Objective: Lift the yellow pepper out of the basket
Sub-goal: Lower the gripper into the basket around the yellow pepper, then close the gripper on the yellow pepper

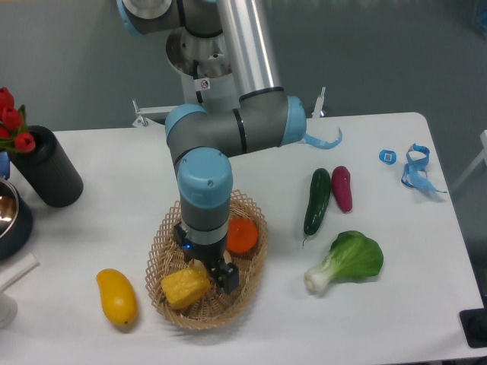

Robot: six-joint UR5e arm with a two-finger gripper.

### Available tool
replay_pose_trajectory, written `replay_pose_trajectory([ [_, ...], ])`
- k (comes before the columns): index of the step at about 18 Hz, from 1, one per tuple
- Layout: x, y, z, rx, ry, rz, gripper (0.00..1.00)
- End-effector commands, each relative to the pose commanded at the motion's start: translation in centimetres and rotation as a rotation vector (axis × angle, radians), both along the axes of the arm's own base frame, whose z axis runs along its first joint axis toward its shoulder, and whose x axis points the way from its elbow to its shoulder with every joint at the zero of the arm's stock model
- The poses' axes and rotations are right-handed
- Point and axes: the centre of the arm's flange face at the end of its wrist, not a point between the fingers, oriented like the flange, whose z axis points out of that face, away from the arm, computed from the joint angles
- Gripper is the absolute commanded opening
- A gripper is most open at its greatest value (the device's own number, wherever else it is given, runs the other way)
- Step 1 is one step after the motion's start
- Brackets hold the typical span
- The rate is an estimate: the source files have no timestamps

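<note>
Surface: white table (114, 175), matte, with rounded far corners; its right edge runs off toward a grey floor.
Room: plain grey wall behind; my arm's base post stands at the table's far edge.
Writing: none readable. A small label with a red mark sits on my arm's column, too small to read. A blue light glows on my wrist.
My gripper (204, 268): pointing straight down above the basket (255, 262), behind and to the right of the yellow pepper (184, 287). Fingers look spread, with one dark finger showing to the pepper's right; whether they touch the pepper I cannot tell, since my wrist blocks the view.
Yellow pepper: lying in the basket's near left part, at the wicker wall.
Orange fruit (242, 235): in the basket's far right part, just beside my wrist.
Outside the basket, left: smooth yellow fruit (116, 296) on the table, near the rim.
Right side: green cucumber (316, 201) and dark red vegetable (342, 187) side by side; leafy green (350, 260) in front of them.
Far right: blue tape scraps (415, 169).
Left edge: black cylinder (47, 167) with red tulips (11, 120) beside it.
</note>
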Motion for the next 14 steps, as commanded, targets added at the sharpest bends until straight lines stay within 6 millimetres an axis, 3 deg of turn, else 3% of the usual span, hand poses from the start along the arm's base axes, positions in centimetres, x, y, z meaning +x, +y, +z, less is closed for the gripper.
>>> replay_pose_trajectory([
  [7, 1.5, 0.5, -1.6, -0.027, -0.011, -0.024, 1.0],
  [14, 1.6, 1.1, -2.5, -0.034, -0.017, -0.025, 1.0],
])
